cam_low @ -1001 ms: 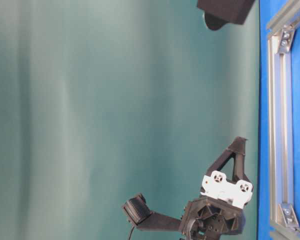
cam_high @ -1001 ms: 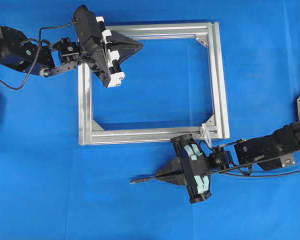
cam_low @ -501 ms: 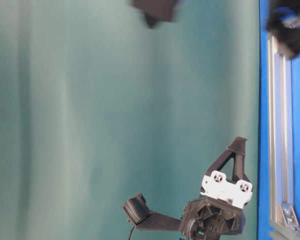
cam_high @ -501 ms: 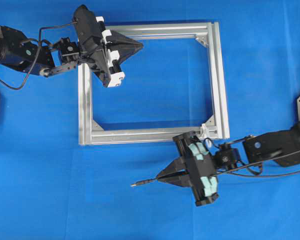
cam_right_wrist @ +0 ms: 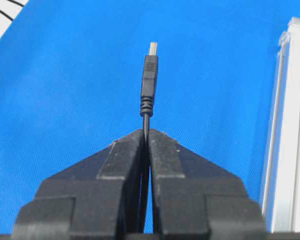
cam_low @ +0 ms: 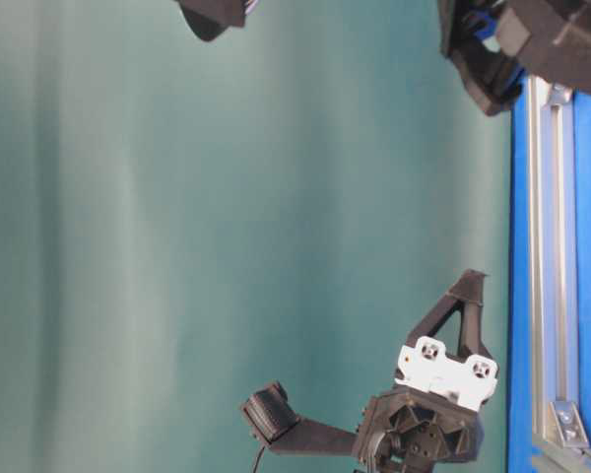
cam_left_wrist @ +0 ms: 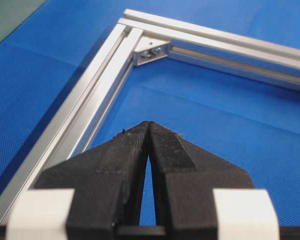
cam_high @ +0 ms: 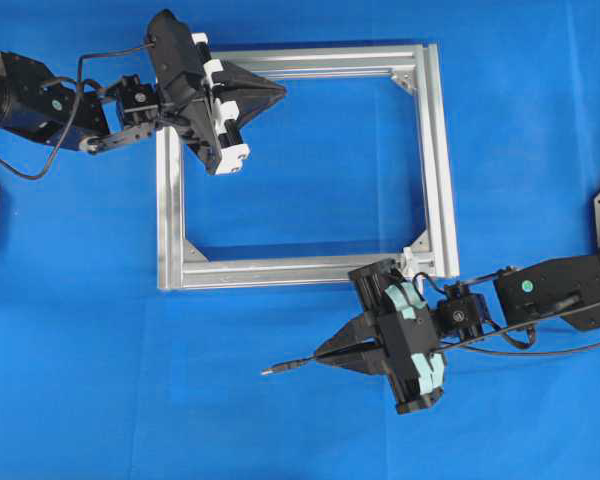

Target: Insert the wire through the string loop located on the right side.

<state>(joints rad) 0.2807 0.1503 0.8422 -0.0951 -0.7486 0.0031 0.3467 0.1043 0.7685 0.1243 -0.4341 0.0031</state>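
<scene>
Overhead view straight down on silver frame [cam_high: 435, 160]; table-level view sideways along its edge; both wrist views close over own fingertips, sharing the frame.

Wire [cam_right_wrist: 148, 82] pinched between closed black fingers [cam_right_wrist: 121, 165], silver frame [cam_right_wrist: 290, 135] at right

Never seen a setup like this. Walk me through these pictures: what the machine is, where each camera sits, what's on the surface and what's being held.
Two robot arms work over a blue mat. One picture looks straight down, one looks from table level and is turned sideways, and two come from cameras on the wrists. On the mat lies a silver frame with a tiny whitish string loop at its lower right corner. The right gripper is shut on the wire, plug tip sticking out ahead. The left gripper is shut and holds nothing, hovering at the frame's upper left.
</scene>
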